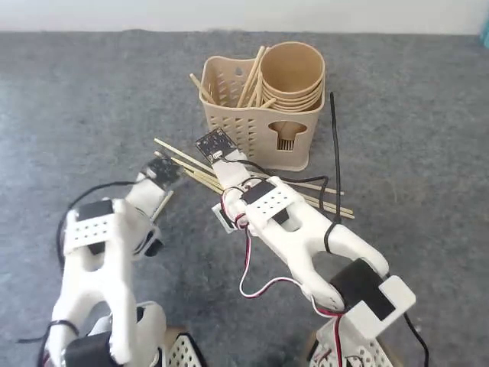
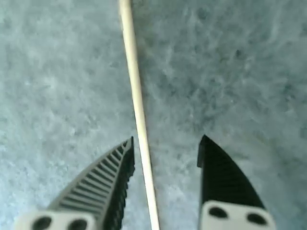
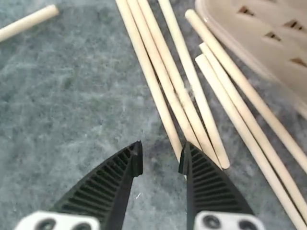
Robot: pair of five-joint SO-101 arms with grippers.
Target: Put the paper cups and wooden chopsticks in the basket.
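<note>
A beige basket (image 1: 256, 115) stands at the back of the carpet, with a stack of paper cups (image 1: 293, 73) in one half and several wooden chopsticks (image 1: 248, 80) leaning in the other. More chopsticks (image 1: 306, 195) lie fanned in front of it. My left gripper (image 2: 166, 140) is open low over the carpet, and a single chopstick (image 2: 136, 91) runs between its fingers, closer to the ribbed one. My right gripper (image 3: 161, 146) is open by the near ends of the loose chopsticks (image 3: 177, 86), which lie beside one fingertip. The basket's foot (image 3: 259, 28) is just beyond.
Grey carpet covers the table. A black cable (image 1: 334, 153) rises from the right arm beside the basket. One separate chopstick (image 3: 29, 21) lies off to the side of the bundle. Both arm bases stand at the near edge.
</note>
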